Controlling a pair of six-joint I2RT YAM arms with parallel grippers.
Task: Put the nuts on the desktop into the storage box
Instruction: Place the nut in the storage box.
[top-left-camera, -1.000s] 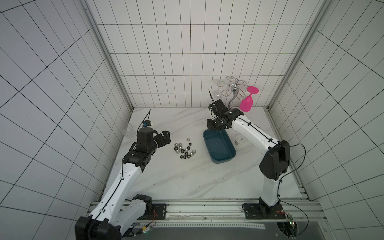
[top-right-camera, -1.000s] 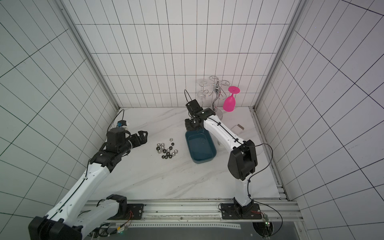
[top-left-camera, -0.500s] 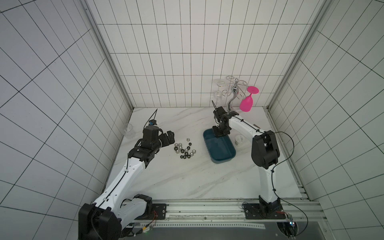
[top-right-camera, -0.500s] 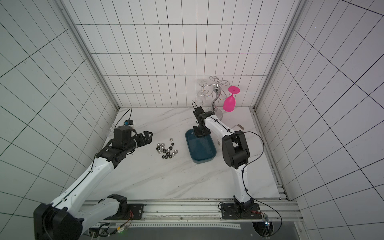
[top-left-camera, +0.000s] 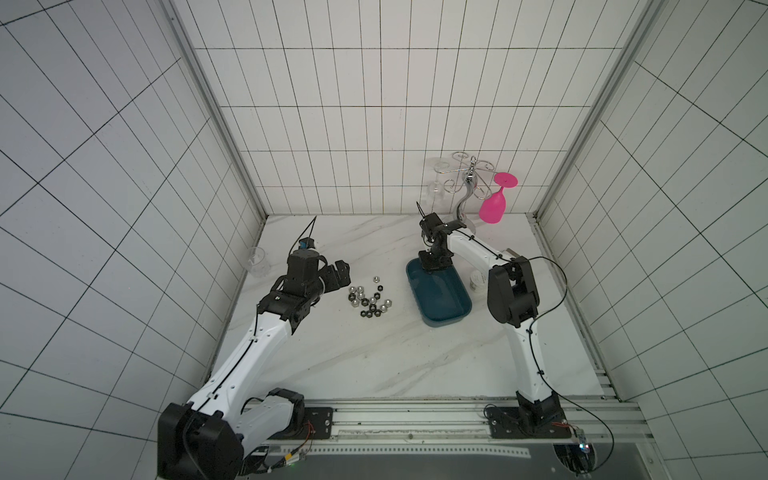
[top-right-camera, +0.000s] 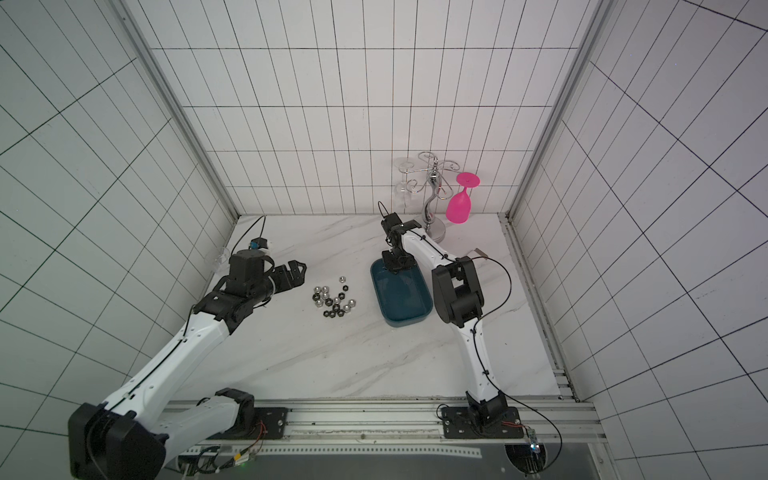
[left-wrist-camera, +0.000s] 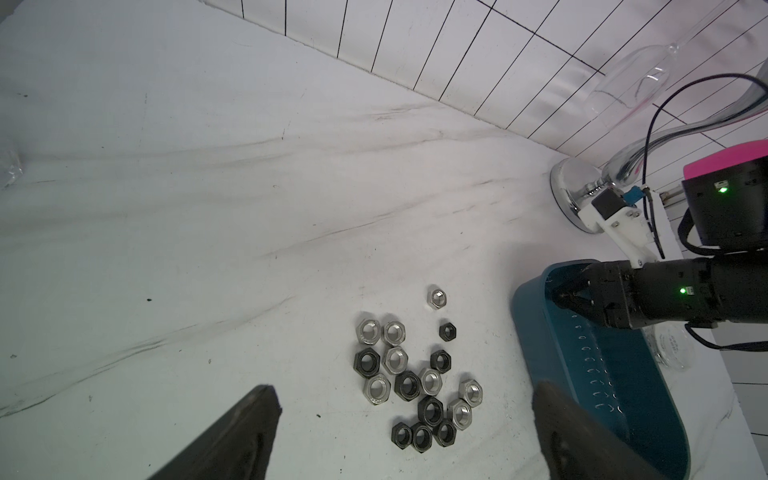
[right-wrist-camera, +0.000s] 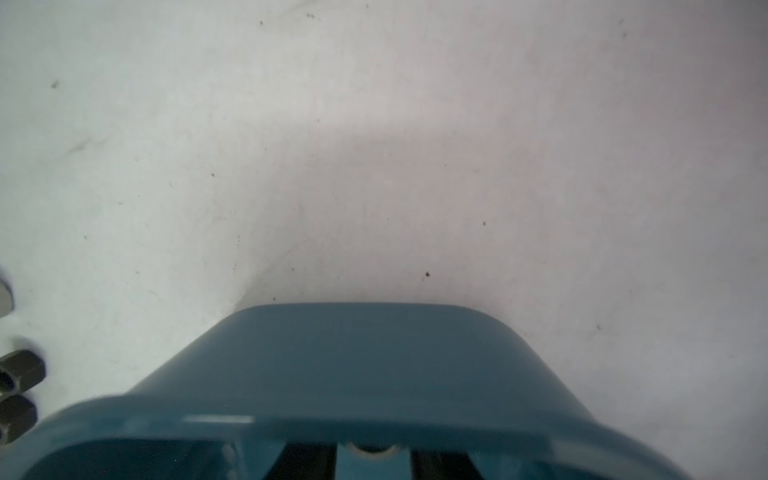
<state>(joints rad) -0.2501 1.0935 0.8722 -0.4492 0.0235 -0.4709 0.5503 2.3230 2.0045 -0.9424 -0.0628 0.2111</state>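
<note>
Our left gripper (left-wrist-camera: 403, 390) is wide open, and the nuts (top-left-camera: 370, 301) lie on the desktop (top-left-camera: 374, 365) just in front of it. We should go down slowly and pinch only one. Our right gripper (top-left-camera: 433, 266) sits at one end of the storage box (top-left-camera: 441, 300); we cannot tell if it holds the rim.

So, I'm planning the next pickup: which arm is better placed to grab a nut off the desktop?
Left, I'd say. The left gripper hangs open right beside the nuts; the right gripper sits over the far end of the storage box, farther from them.
</note>
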